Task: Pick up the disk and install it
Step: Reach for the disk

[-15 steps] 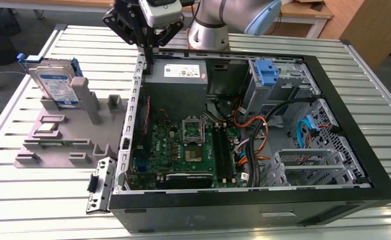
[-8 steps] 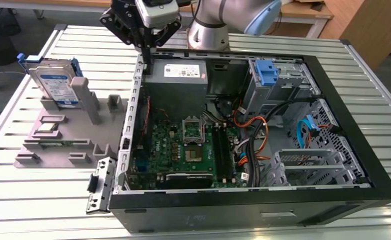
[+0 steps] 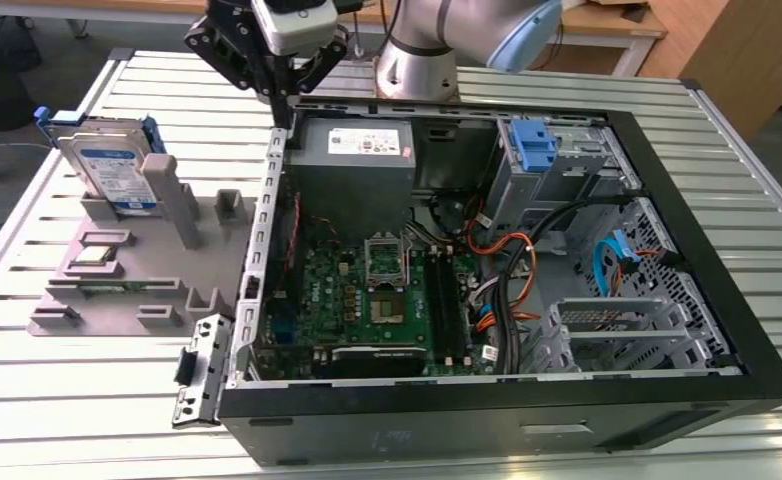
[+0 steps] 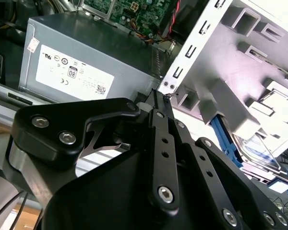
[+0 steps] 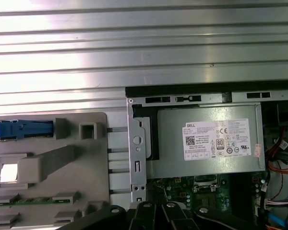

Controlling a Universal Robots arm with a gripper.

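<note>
**Disk upright in its holder, my gripper empty at the case corner**

My gripper [image 3: 286, 93] hangs over the rear corner of the open case [image 3: 498, 425], just above the power supply [image 3: 364, 150]. Its fingers are drawn together with nothing between them. The second wrist view shows the same, with the tips meeting right by the case's metal edge.

The disk [image 3: 108, 170] stands on edge in the grey holder [image 3: 138, 280], on the table [image 3: 124, 400] to the exterior view's left of the case. It is near my gripper but apart from it.

I judge the disk to be stiff, fairly heavy for its size, and not something to knock or drop. Its bare metal faces look slick. The blue rail [image 5: 24, 129] along its side is plastic and may flex, so I would rather pinch across the two flat faces near the top edge, which stands free of the holder.

There is open air above the disk, and the holder's grey posts stand close on the case side of it. Inside the case, the bay with the blue latch [image 3: 531, 145] sits in the far corner. Orange and black cables [image 3: 518, 250] crowd the space below it, and the case wall rises between holder and bay.
</note>
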